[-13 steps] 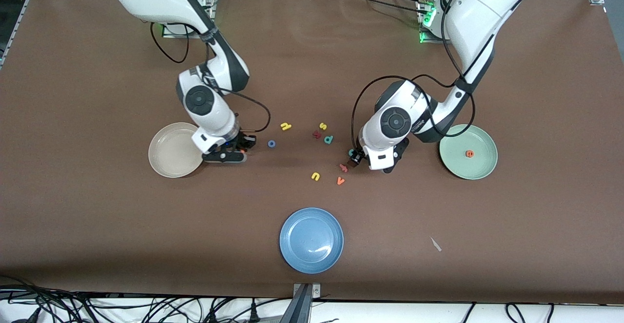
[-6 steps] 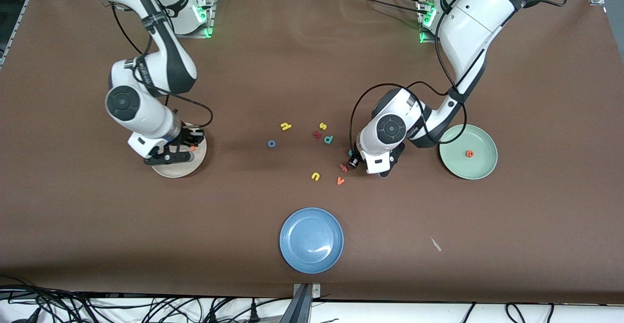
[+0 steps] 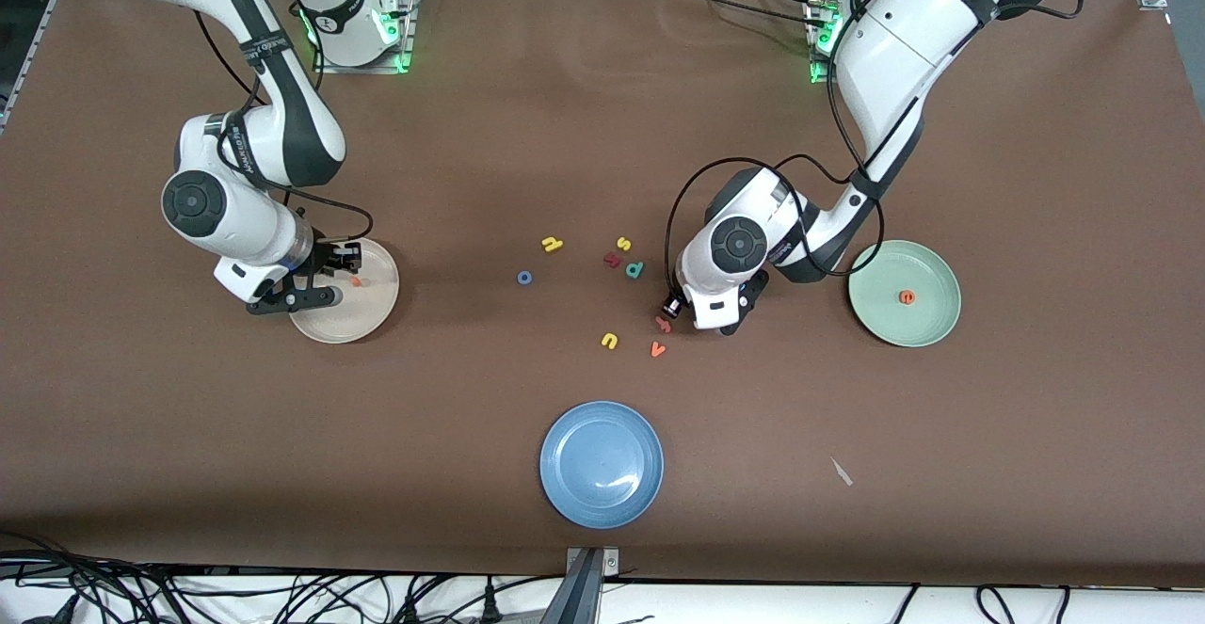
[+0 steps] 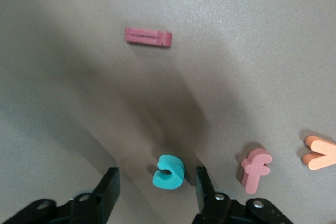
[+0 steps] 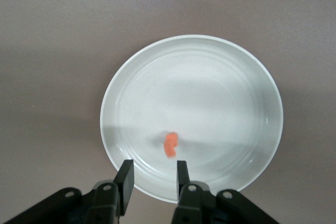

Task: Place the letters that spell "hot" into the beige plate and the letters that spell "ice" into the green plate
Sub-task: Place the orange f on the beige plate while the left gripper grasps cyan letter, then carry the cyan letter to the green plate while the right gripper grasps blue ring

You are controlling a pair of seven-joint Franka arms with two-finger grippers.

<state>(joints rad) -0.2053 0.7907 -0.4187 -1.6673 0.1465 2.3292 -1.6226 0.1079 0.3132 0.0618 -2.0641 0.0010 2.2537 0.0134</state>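
The beige plate point(image 3: 375, 315) holds the orange t point(image 3: 356, 280). My right gripper point(image 3: 329, 278) hangs open and empty over that plate's rim point(image 5: 107, 108), with the t point(image 5: 171, 145) just past its fingertips. The green plate point(image 3: 927, 318) holds the orange e point(image 3: 907, 297). My left gripper point(image 4: 156, 177) is down at the table and open, with the teal c point(image 4: 169, 171) between its fingers. In the front view the left arm hides the c. The dark red i point(image 4: 148, 36) lies a little apart from the c. The yellow h point(image 3: 553, 244) and blue o point(image 3: 524, 278) lie mid-table.
Loose letters lie around the left gripper point(image 3: 713, 315): a red f point(image 3: 664, 325), orange v point(image 3: 657, 349), yellow u point(image 3: 609, 341), teal d point(image 3: 634, 270), yellow s point(image 3: 623, 244) and a dark red letter point(image 3: 612, 261). A blue plate point(image 3: 602, 463) sits nearest the front camera.
The right arm swung from beside the blue o to the beige plate and opened; the orange t now lies in the plate. The left gripper's fingers have narrowed around the teal c.
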